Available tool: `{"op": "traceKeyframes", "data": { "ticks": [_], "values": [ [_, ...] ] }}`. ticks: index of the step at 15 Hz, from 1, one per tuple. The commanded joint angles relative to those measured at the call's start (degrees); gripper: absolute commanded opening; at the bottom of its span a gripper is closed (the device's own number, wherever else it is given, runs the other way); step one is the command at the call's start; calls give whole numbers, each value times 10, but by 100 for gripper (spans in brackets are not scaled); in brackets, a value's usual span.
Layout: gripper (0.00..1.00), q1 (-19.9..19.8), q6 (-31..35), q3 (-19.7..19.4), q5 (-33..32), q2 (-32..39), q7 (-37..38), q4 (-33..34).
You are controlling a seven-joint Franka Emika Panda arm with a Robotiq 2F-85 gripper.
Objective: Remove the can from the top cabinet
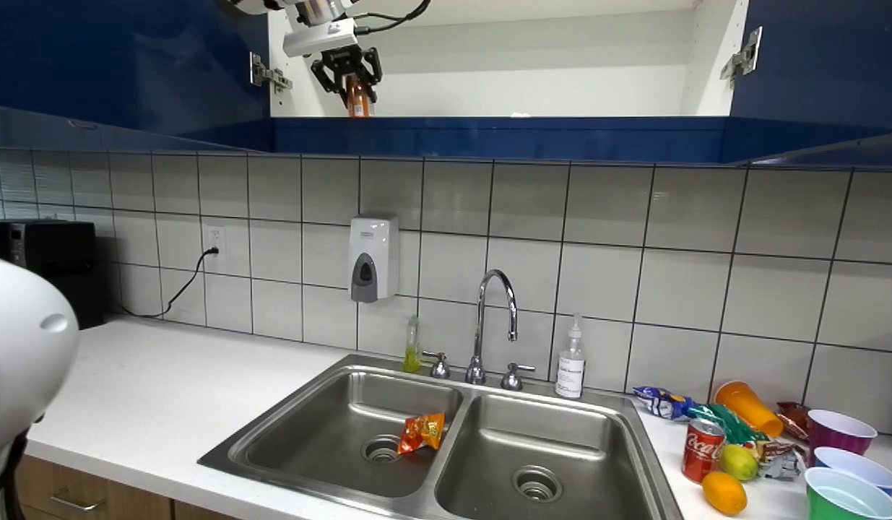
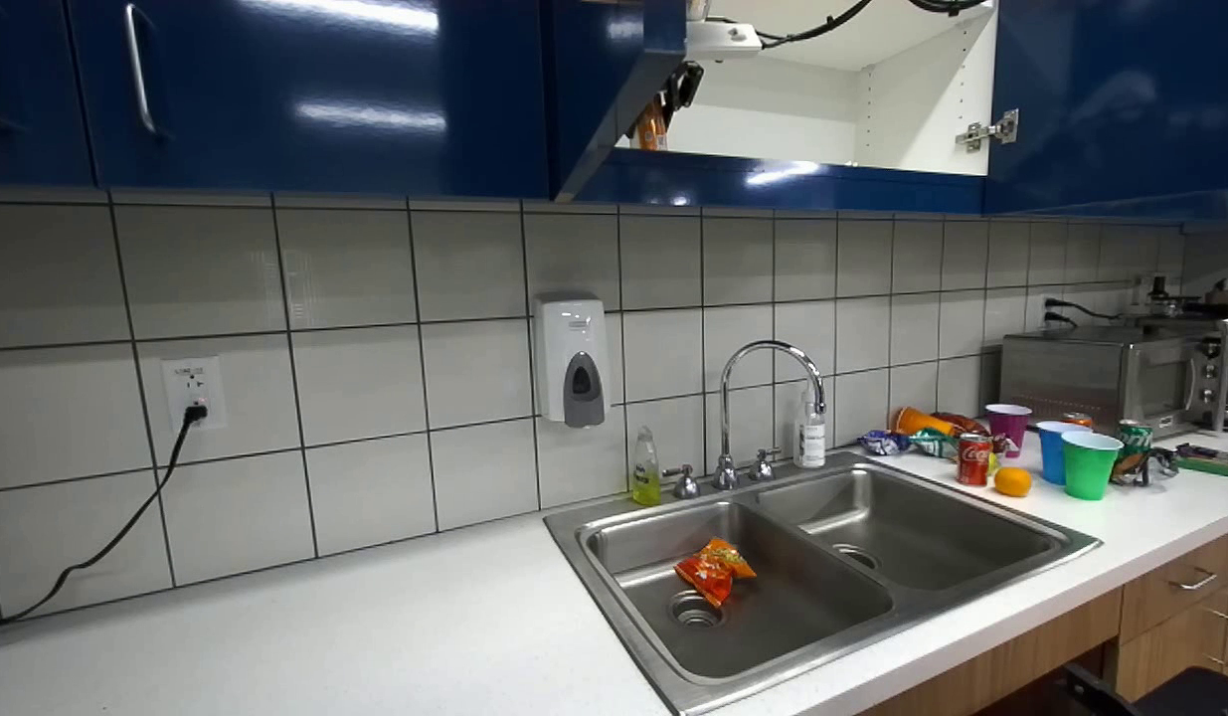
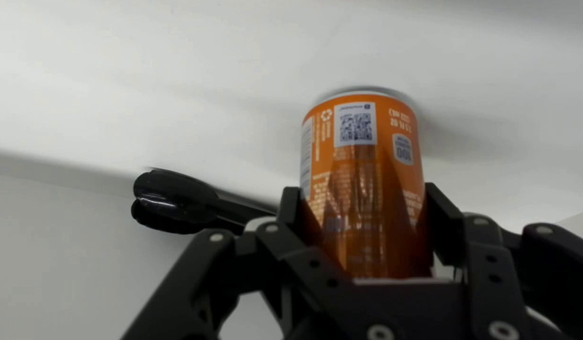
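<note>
Gripper (image 3: 362, 203) pads press the can (image 3: 362, 158) from both sides, a grip that looks firm, holding it close to upright inside the top cabinet (image 1: 503, 135), toward one end. Whether its base rests on the cabinet's floor cannot be told: the front edge hides it in both exterior views. Open doors (image 1: 828, 65) and a finished grasp are, by my judgement, what is done; lifting the can over that edge and bringing it out are left. Also in the cabinet, near the can in the wrist view, lies a glossy black utensil (image 3: 178, 191), its kind unclear. Below, one basin of the sink (image 1: 323, 440) holds an orange packet (image 1: 421, 432) beside its drain (image 1: 378, 449). Behind that basin a bottle (image 2: 646, 479) has yellow-green liquid in its lower part; a labelled pump bottle (image 2: 810, 436) stands farther along, its contents looking clear. On the counter (image 2: 1150, 517) beyond the sink, a purple cup (image 2: 1008, 428), a blue cup (image 2: 1051, 457) and a green cup (image 2: 1089, 469) stand upright, what they hold, if anything, unclear, and an orange cup (image 1: 747, 408) lies tipped among wrappers (image 1: 664, 402).
</note>
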Motion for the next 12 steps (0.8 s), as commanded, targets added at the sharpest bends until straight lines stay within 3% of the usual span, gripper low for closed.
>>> {"op": "traceKeyframes", "data": {
  "ticks": [1, 12],
  "values": [
    [39, 4, -9, 2, -14, -17, 15, -2],
    [39, 8, -3, 0, -13, -62, 27, -38]
  ]
}}
